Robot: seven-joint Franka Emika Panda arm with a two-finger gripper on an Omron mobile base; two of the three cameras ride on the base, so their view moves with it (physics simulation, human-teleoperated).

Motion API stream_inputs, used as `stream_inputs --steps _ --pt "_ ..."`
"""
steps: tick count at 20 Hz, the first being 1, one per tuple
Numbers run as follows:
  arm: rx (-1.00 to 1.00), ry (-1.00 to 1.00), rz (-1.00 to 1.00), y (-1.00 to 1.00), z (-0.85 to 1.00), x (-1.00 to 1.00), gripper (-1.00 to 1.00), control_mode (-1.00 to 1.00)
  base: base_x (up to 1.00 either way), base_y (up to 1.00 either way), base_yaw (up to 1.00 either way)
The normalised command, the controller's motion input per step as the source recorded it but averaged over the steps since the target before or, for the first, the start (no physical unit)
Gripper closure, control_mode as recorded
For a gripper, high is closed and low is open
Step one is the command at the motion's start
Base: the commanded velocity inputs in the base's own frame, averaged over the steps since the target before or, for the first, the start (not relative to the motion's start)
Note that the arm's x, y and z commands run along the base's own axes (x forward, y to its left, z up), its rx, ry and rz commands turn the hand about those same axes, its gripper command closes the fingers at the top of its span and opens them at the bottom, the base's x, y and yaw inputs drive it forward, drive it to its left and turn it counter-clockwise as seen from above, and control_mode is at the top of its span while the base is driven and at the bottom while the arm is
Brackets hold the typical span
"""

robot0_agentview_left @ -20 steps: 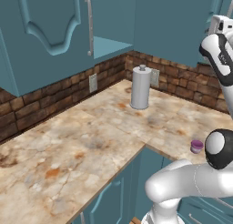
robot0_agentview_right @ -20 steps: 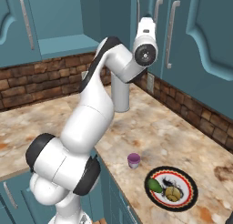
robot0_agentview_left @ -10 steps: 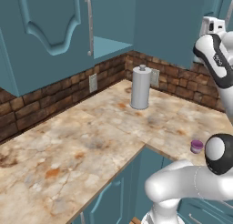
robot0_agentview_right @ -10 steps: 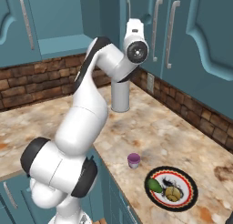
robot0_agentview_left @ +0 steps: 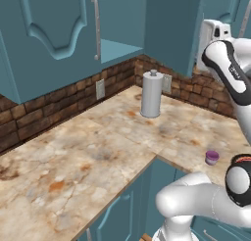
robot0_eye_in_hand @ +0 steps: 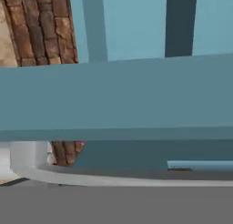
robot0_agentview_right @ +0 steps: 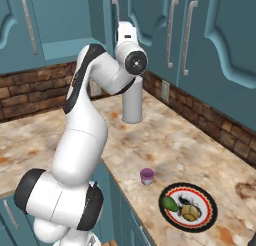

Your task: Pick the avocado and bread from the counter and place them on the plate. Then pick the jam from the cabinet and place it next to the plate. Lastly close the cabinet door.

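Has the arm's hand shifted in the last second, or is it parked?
Yes. In the right base view the hand has swung left, off the closed cabinet doors toward the open cabinet.

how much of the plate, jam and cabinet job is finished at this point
Done: the avocado and bread lie on the plate, and the jam stands on the counter beside it. In hand: the arm is raised toward the cabinet, where the hand view looks close at a teal panel. Left: the cabinet door stands open and has to be shut.

glossy marbled stone counter (robot0_agentview_left: 98,156), rough brick wall (robot0_agentview_left: 44,112).
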Motion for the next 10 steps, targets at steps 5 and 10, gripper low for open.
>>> stream_inputs --steps 5,10 --pt "-0.02 -0.05 0.21 0.94 -0.02 -0.06 -1.0 -1.0 0.0 0.0 0.0" --pt "-0.02 -0.06 0.21 0.91 -0.04 -0.03 -1.0 -1.0 0.0 0.0 0.0"
